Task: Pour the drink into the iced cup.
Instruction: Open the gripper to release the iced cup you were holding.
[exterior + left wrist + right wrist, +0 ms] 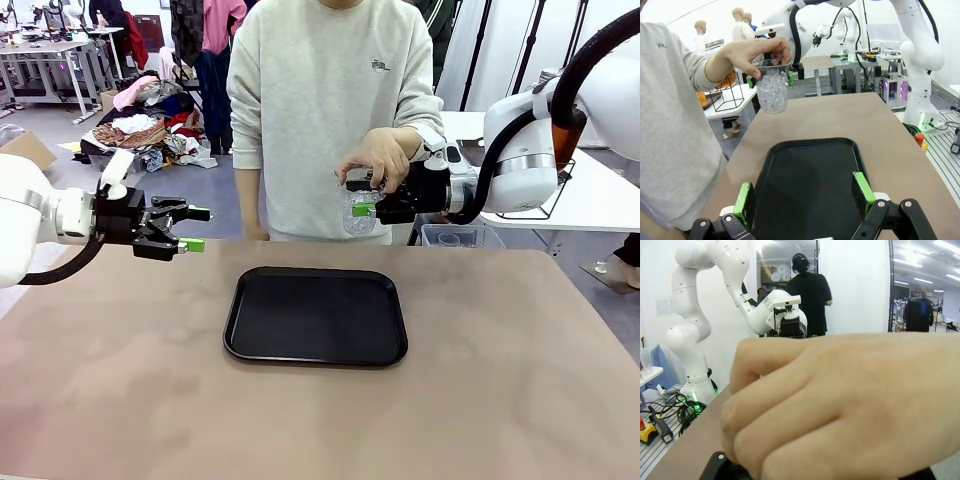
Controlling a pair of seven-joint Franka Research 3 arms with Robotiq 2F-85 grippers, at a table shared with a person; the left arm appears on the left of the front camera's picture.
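Pinching the rim from above, the person's hand (378, 155) holds the iced cup (360, 212) in the air beyond the table's (520, 400) far edge, right at the right gripper (365, 209). Whether those jaws have closed on the cup I cannot tell; the hand blocks the wrist view. The left gripper (195, 229) hovers wide open and empty over the table, left of the black tray (316, 316). The clear plastic cup looks light, thin-walled and easily crushed, probably slick with cold; a gentle hold around mid-body, kept upright, seems wisest
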